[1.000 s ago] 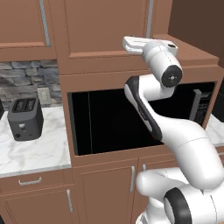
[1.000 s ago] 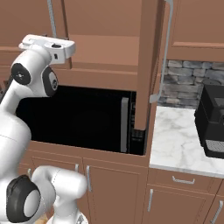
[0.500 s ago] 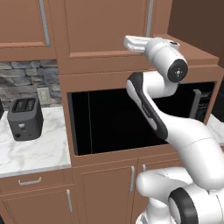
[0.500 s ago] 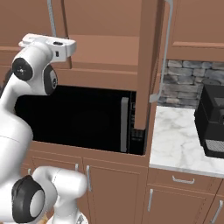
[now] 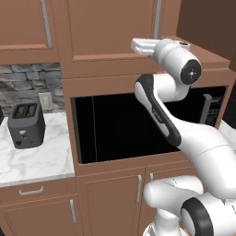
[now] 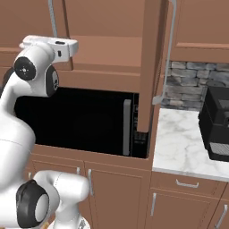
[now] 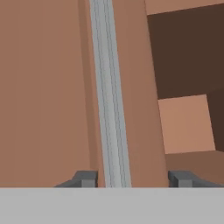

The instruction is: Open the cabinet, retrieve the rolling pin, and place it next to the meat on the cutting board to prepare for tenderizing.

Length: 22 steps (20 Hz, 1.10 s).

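Raised slightly since a second ago, the tool [image 7: 131, 178] is seen at the cabinet [image 5: 110, 32], its fingertips [image 7: 86, 178] apart either side of the silver handle [image 7: 109, 96], not yet clamped.

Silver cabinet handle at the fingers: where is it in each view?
Left base view: handle at top edge, right of centre.
Right base view: top left corner.
Hand view: vertical down the centre, between the fingers.
Shared landmark: black microwave, below it in both base views.
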Motion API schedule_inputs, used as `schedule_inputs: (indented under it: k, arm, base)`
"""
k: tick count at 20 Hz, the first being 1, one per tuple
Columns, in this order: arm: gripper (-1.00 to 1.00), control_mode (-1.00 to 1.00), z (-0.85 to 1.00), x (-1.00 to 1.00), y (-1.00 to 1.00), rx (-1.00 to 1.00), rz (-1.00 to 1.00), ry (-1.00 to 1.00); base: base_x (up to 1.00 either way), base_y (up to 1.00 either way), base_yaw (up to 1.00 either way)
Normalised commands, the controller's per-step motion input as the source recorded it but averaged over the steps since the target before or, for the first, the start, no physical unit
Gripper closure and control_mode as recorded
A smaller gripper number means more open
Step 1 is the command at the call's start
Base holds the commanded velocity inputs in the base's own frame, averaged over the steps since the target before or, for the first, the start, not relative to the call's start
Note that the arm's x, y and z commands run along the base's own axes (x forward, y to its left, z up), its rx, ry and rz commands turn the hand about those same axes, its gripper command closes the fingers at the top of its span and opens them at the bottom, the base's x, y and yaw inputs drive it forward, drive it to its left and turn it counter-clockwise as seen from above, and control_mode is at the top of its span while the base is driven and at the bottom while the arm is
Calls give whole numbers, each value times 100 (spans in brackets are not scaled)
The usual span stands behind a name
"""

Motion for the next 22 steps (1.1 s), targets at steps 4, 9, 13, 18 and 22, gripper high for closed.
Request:
schedule_inputs:
  k: [4,9,13,18,22]
  arm:
    - [100,-100,-20,0,40,-14,0,0]
    - [100,-100,-19,-28,48,-15,1,-2]
    - [100,-100,-5,-67,53,-14,0,-12]
    - [100,-100,-2,-90,65,-9,0,-15]
    - [100,-100,0,-100,73,-4,0,-15]
  base:
    - [0,0,0]
    - [0,0,0]
    - [0,0,0]
    - [0,0,0]
    - [0,0,0]
